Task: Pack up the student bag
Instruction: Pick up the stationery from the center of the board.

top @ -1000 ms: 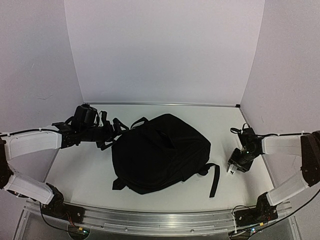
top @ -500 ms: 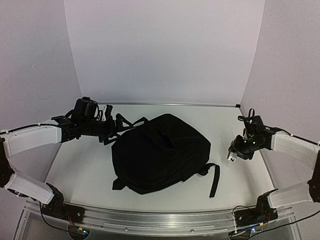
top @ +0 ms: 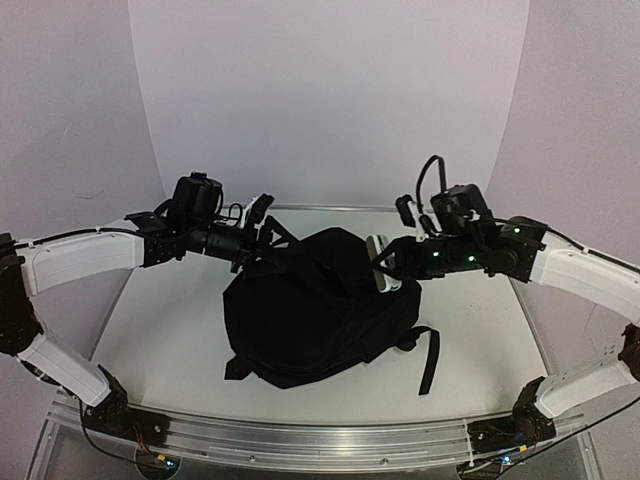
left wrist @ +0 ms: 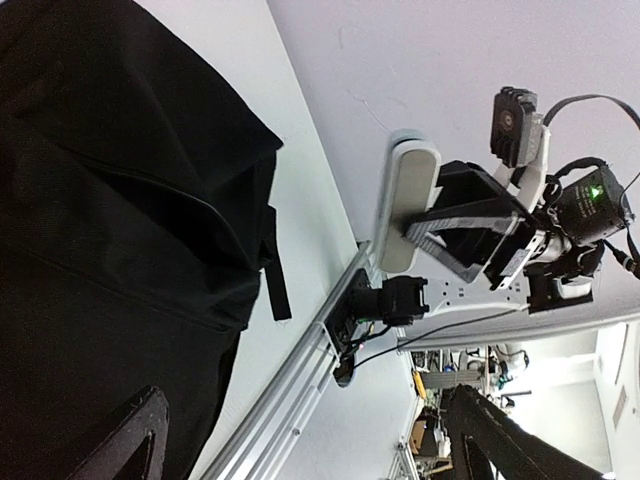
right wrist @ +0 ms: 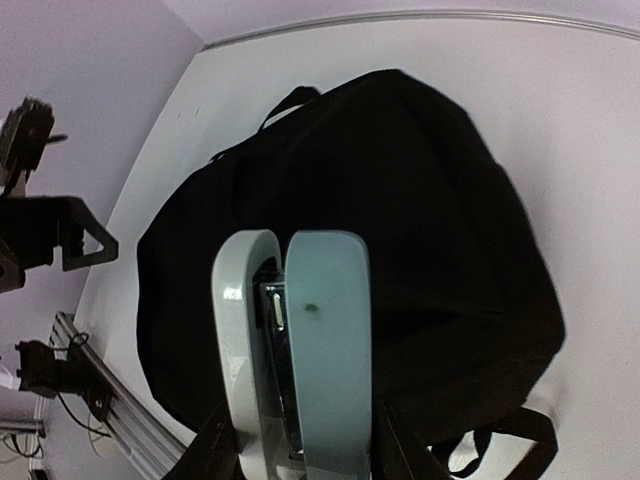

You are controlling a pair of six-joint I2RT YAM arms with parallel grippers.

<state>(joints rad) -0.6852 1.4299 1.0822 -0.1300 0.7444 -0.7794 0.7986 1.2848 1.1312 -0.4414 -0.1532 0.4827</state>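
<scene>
white tabletop (top: 170, 340), pale walls (top: 330, 100), black student bag (top: 310, 320), left end effector (top: 262, 222) apart, right end effector (top: 392, 262) clamped on stapler (right wrist: 320, 330)

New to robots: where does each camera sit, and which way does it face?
Top: fixed above and behind, looks down at the bag; both arms show.
Left wrist: on left arm, looks across the bag to the stapler; own fingers below.
Right wrist: on right arm, looks down past its stapler and fingers onto the bag.
Shared: bag, stapler.
</scene>
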